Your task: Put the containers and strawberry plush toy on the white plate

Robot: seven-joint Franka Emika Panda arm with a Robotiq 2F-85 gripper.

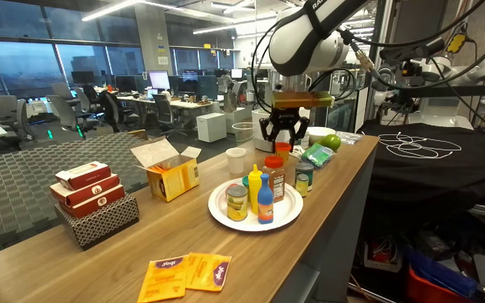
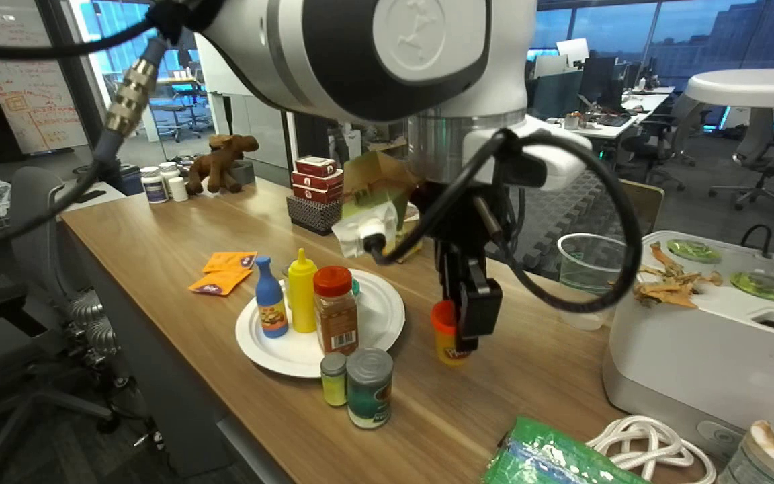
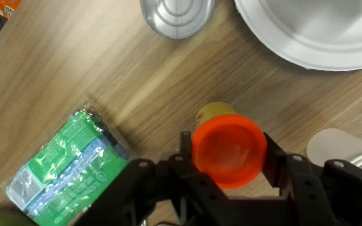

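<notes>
Pincer (image 3: 227, 147): seemingly clenched on orange-lidded yellow cylindrical plastic tub (image 1: 283, 148); likely pick-up step.
Tub: in an exterior view, beyond round white paper-like plate (image 1: 286, 208), toward tabletop's (image 1: 175, 235) far edge.
Plate: next calls for lift-and-carry.

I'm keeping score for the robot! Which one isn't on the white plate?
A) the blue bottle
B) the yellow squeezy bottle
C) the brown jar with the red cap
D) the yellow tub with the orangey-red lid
D: the wrist view shows tabletop between the yellow tub and the white plate, while the blue bottle, yellow squeezy bottle and brown jar stand on that plate.
</notes>
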